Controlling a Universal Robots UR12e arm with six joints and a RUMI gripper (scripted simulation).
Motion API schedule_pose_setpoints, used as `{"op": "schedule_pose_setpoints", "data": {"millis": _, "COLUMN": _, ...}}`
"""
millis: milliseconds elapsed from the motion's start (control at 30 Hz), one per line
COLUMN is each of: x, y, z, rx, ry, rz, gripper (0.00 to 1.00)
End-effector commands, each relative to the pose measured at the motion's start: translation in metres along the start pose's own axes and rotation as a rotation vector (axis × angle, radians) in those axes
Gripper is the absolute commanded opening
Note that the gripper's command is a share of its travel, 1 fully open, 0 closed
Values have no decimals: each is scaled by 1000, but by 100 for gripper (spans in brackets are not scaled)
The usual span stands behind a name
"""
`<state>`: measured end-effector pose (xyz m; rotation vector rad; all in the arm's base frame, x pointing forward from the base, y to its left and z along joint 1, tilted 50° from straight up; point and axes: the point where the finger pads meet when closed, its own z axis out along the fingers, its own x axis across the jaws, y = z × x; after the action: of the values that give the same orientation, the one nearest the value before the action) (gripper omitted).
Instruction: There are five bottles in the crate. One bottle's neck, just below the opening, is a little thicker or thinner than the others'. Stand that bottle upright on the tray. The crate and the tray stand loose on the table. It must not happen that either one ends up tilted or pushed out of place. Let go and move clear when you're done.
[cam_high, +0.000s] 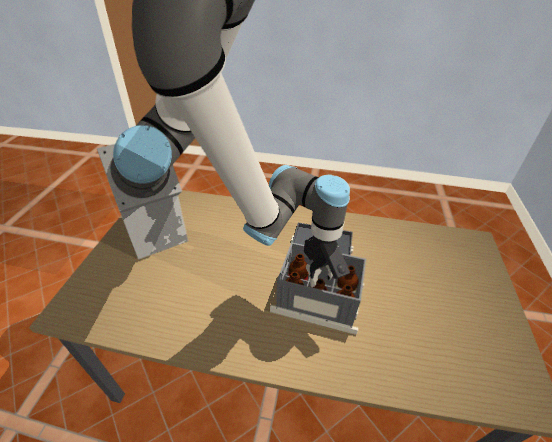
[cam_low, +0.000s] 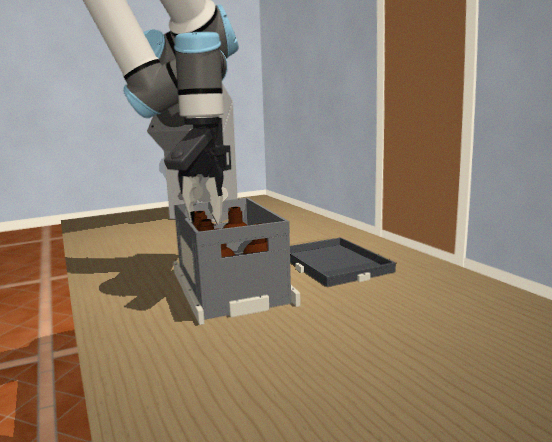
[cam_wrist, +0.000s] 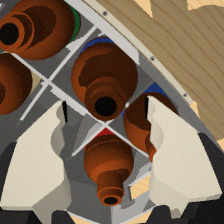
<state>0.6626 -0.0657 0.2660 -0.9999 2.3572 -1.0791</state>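
The grey crate (cam_high: 345, 313) (cam_low: 240, 280) holds five brown bottles, some part hidden in each view. In the wrist view they are one with a green label (cam_wrist: 55, 35), one at the left edge (cam_wrist: 17, 82), one with a blue label (cam_wrist: 107, 62) in the centre, one (cam_wrist: 137, 120) partly behind the right finger, and one with a red label (cam_wrist: 107, 160). I cannot tell which neck differs. My gripper (cam_high: 322, 280) (cam_low: 204, 221) (cam_wrist: 105, 100) points down into the crate's top, its fingers part open and empty. The dark tray (cam_high: 301, 233) (cam_low: 320, 257) stands just behind the crate.
White strips (cam_high: 310, 320) (cam_low: 249, 306) stand along the crate's foot, and small white blocks (cam_low: 364, 276) sit at the tray's edge. The crate's walls rise close around the fingertips. The robot base (cam_high: 155, 225) stands at the table's far left in the top view.
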Motion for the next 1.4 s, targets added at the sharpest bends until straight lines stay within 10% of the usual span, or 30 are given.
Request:
{"op": "schedule_pose_setpoints", "data": {"millis": 0, "x": 0, "y": 0, "z": 5, "rx": 1, "ry": -1, "rz": 0, "gripper": 38}}
{"op": "schedule_pose_setpoints", "data": {"millis": 1367, "x": 0, "y": 0, "z": 14, "rx": 1, "ry": -1, "rz": 0, "gripper": 38}}
